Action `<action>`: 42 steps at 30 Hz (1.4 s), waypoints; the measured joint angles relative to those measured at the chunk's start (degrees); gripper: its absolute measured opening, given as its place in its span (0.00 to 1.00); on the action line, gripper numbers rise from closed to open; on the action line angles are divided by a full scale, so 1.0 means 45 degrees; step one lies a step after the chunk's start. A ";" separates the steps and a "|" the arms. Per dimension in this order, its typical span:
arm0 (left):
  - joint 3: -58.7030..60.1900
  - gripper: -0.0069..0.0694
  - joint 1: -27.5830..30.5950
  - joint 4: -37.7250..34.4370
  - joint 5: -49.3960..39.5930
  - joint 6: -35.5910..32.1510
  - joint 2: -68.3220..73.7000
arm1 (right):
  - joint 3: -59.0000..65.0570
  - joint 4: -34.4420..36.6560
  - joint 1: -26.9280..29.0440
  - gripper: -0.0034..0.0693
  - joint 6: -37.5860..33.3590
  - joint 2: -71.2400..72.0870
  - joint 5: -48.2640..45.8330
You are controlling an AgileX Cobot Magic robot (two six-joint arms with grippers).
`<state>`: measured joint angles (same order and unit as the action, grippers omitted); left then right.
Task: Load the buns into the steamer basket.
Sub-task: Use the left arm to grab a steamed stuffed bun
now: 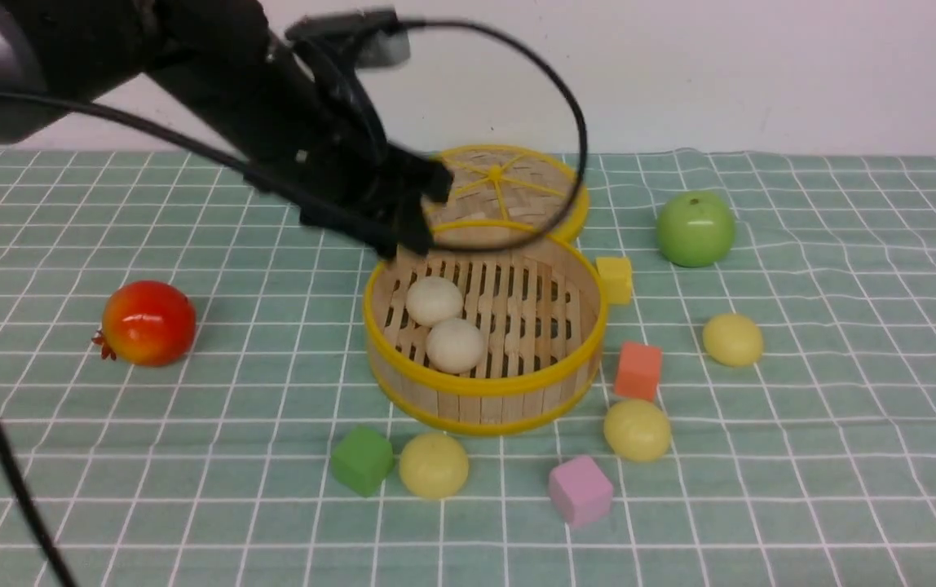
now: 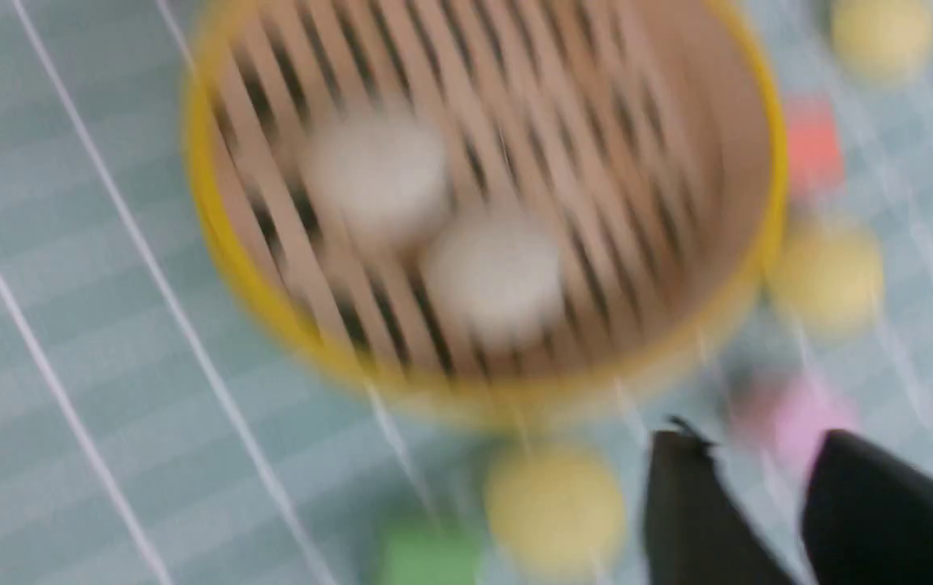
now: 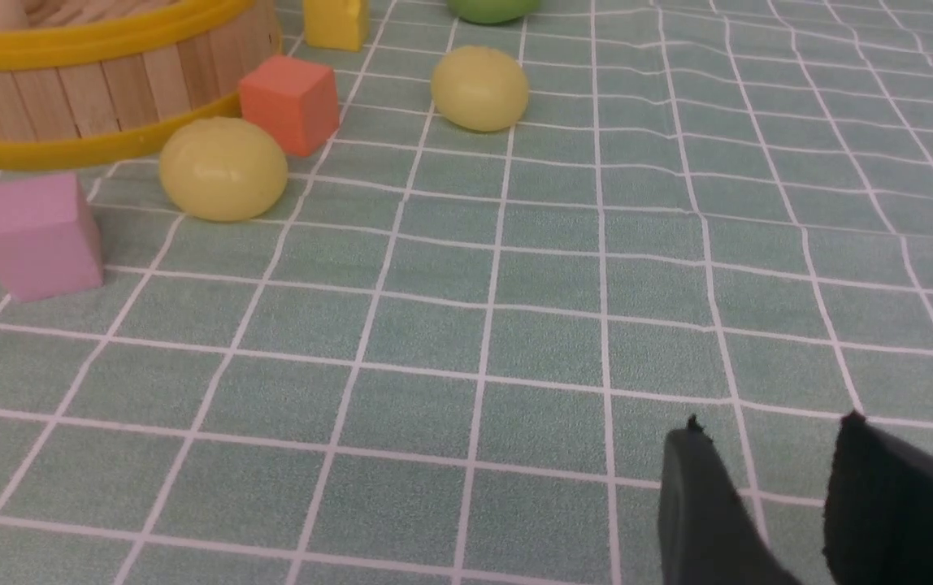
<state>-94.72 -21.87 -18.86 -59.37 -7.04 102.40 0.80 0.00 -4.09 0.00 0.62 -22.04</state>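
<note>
Though the left wrist view is smeared by blur, we see the left gripper [image 2: 759,439] with its two black fingers parted and nothing between them: released and empty, as far as the blur lets us judge. Front view: the left arm [image 1: 215,73] reaches in from the upper left of the frame and ends just above the far-left rim of the steamer basket [image 1: 484,399]. We put the basket at frame centre, upright on the green checked cloth [image 1: 802,489].

Two buns sit inside, side by side on the left part of the slats: far white bun [image 1: 434,300], near white bun [image 1: 455,345]. Three buns lie outside on the cloth:
- left yellow bun [image 1: 433,465], lower centre, just beside the green cube [image 1: 362,461]
- middle yellow bun [image 1: 637,429], near the basket's lower-right wall, between the orange cube [image 1: 638,370] and the pink cube [image 1: 580,490]
- right yellow bun [image 1: 732,339], alone, right of centre

The yellow cube [image 1: 615,279] is just beside the basket's right rim. The lid [image 1: 517,196] lies flat behind the basket. Green apple [image 1: 695,228] upper right, pomegranate [image 1: 148,323] at left.

We see the right gripper [image 3: 771,426] only in its wrist view: jaws spread, holding nothing, over bare cloth.
</note>
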 joint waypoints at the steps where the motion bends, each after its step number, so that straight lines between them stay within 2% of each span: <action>1: 0.0306 0.23 -0.0175 0.0105 -0.0298 0.0017 -0.0082 | 0.0000 0.0000 0.0000 0.38 0.0000 0.0000 0.0000; 2: 0.1320 0.12 -0.0740 0.0266 -0.0431 0.0017 -0.0112 | 0.0000 0.0000 0.0000 0.38 0.0000 0.0000 0.0000; 3: 0.1649 0.09 -0.0920 0.0370 -0.0319 0.0027 -0.0096 | 0.0000 0.0000 0.0000 0.38 0.0000 0.0000 0.0000; 6: 0.2838 0.07 -0.1566 0.0693 0.0735 0.0118 0.0115 | 0.0000 0.0000 0.0000 0.38 0.0000 0.0000 0.0000; 9: 0.3201 0.08 -0.1631 0.1070 0.1696 0.0284 0.0265 | 0.0000 0.0000 0.0000 0.38 0.0000 0.0000 0.0000; 15: 0.3218 0.28 -0.1631 0.1620 0.3107 0.0366 0.0832 | 0.0000 0.0000 0.0000 0.38 0.0000 0.0000 0.0000; 16: 0.3218 0.28 -0.1631 0.1618 0.3176 0.0366 0.0860 | 0.0000 0.0000 0.0000 0.38 0.0000 0.0000 0.0000; 17: 0.3218 0.36 -0.1631 0.1632 0.3341 0.0366 0.1120 | 0.0000 0.0000 0.0000 0.38 0.0000 0.0000 0.0000; 19: 0.3228 0.42 -0.1631 0.1646 0.3383 0.0366 0.1344 | 0.0000 0.0000 0.0000 0.38 0.0000 0.0000 0.0000; 21: 0.3243 0.46 -0.1631 0.1646 0.3383 0.0371 0.1539 | 0.0000 0.0000 0.0000 0.38 0.0000 0.0000 0.0000; 25: 0.3243 0.46 -0.1631 0.1646 0.3396 0.0386 0.1764 | 0.0000 0.0000 0.0000 0.38 0.0000 0.0000 0.0000; 34: 0.3243 0.42 -0.1631 0.1689 0.3888 0.0396 0.2278 | 0.0000 0.0000 0.0000 0.38 0.0000 0.0000 0.0000; 38: 0.3243 0.37 -0.1631 0.1712 0.3893 0.0396 0.2314 | 0.0000 0.0000 0.0000 0.38 0.0000 0.0000 0.0000; 39: 0.3243 0.31 -0.1631 0.1712 0.3836 0.0396 0.2314 | 0.0000 0.0000 0.0000 0.38 0.0000 0.0000 0.0000; 40: 0.3243 0.29 -0.1631 0.1712 0.3826 0.0396 0.2314 | 0.0000 0.0000 0.0000 0.38 0.0000 0.0000 0.0000; 42: 0.3243 0.12 -0.1631 0.1716 0.3750 0.0396 0.2314 | 0.0000 0.0000 0.0000 0.38 0.0000 0.0000 0.0000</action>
<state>-80.12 -29.21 -11.14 -42.50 -5.26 112.81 0.80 0.00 -4.09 0.00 0.62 -22.04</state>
